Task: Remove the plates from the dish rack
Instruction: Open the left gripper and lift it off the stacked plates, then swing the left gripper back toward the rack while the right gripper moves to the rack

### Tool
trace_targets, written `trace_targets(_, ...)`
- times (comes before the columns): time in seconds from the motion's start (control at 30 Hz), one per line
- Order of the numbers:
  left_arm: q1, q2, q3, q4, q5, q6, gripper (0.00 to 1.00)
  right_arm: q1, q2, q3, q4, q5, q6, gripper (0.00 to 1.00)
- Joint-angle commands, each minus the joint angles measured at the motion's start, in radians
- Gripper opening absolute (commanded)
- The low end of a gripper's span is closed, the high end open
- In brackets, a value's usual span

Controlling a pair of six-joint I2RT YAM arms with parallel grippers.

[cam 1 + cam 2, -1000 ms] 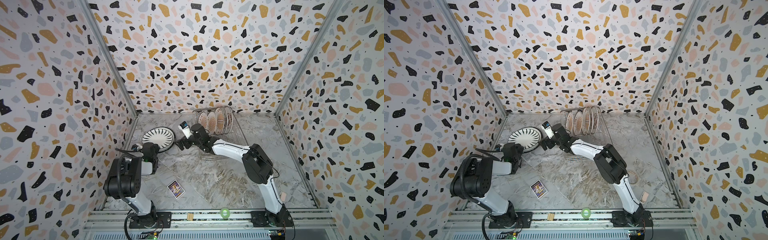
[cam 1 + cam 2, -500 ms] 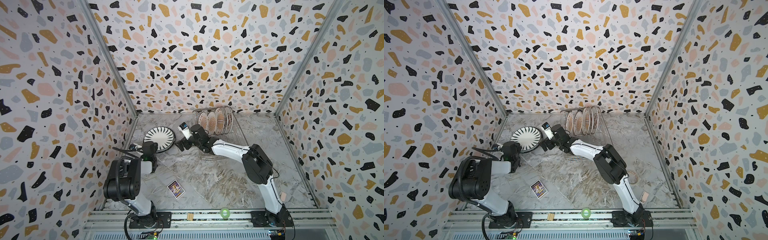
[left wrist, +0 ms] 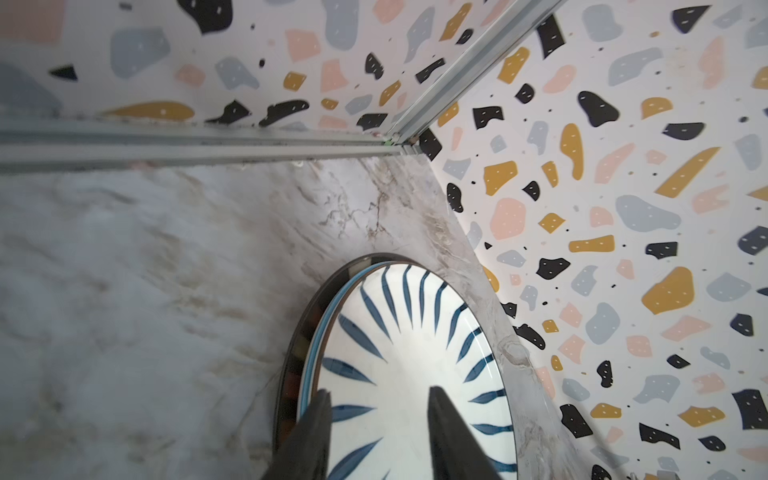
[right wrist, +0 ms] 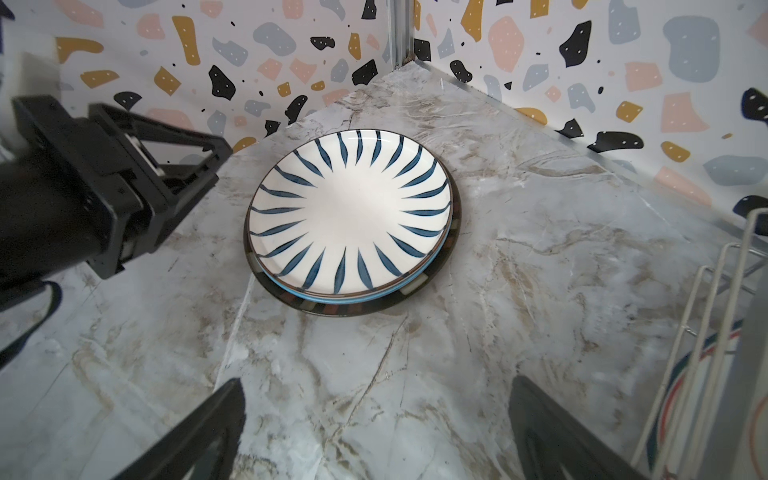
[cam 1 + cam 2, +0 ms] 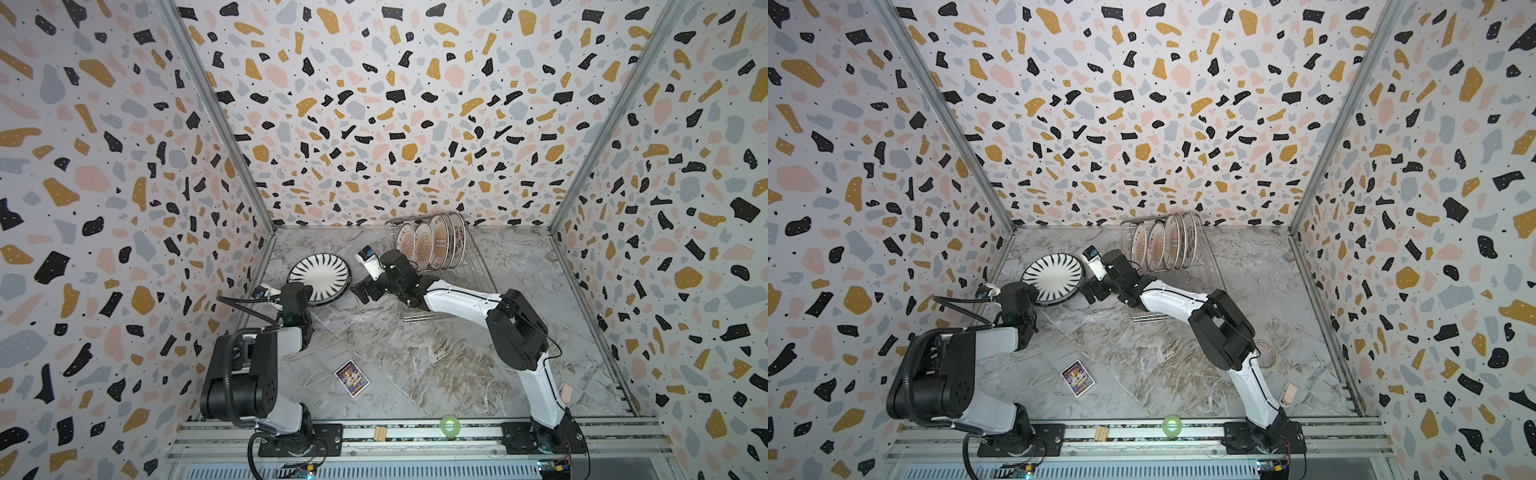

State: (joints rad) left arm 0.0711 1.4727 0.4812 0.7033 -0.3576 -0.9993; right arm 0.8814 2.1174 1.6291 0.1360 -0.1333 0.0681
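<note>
Several plates: upright in rack at the back; perhaps four, count unclear.
Striped plate: lies flat on dark-rimmed plate, on surface near back left corner.
Left fingers: partly apart, empty, above striped plate's edge.
Right fingers: wide apart, empty, between stack and rack.

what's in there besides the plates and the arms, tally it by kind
dish rack: 1
card: 1
tape rolls: 2 (green tape roll, tan tape roll)
wooden block: 1
pink piece: 1
total: 6
</note>
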Motion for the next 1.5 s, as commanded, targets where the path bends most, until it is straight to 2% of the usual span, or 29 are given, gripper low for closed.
trace_targets(0.0,0.001,-0.086,-0.040,0.008,-0.017,0.033,0.57,0.028,-0.144,-0.043,0.070,0.044,-0.062,1.00)
trace_targets(0.17,-0.013,-0.228,-0.171,0.165,0.055,0.016,0.78,0.047,-0.280,-0.172,0.165,0.112,-0.056,0.99)
trace_targets(0.33,-0.091,-0.339,-0.131,0.077,0.148,0.087,0.83,0.050,-0.433,-0.351,0.314,0.281,0.003,0.99)
trace_targets(0.43,-0.195,-0.397,-0.108,0.028,0.127,0.164,1.00,0.048,-0.534,-0.486,0.444,0.350,0.041,0.99)
trace_targets(0.57,-0.318,-0.469,-0.102,0.026,0.103,0.228,1.00,0.047,-0.636,-0.612,0.526,0.413,0.077,0.99)
trace_targets(0.7,-0.404,-0.492,-0.103,0.115,0.231,0.272,1.00,0.030,-0.698,-0.644,0.476,0.430,0.083,0.99)
trace_targets(0.77,-0.455,-0.479,-0.095,0.179,0.298,0.311,1.00,-0.003,-0.727,-0.658,0.451,0.386,0.102,0.99)
trace_targets(0.97,-0.551,-0.403,0.002,0.260,0.572,0.372,1.00,-0.214,-0.778,-0.690,0.400,-0.051,0.206,1.00)
trace_targets(1.0,-0.564,-0.390,0.021,0.260,0.605,0.381,1.00,-0.238,-0.773,-0.682,0.384,-0.083,0.212,1.00)
trace_targets(1.1,-0.596,-0.369,0.049,0.265,0.630,0.404,1.00,-0.298,-0.756,-0.660,0.335,-0.100,0.239,0.98)
trace_targets(1.23,-0.618,-0.340,0.071,0.276,0.637,0.418,1.00,-0.376,-0.728,-0.649,0.320,-0.159,0.285,0.90)
trace_targets(1.47,-0.681,-0.294,0.148,0.149,0.533,0.498,1.00,-0.388,-0.648,-0.561,0.208,-0.014,0.260,0.89)
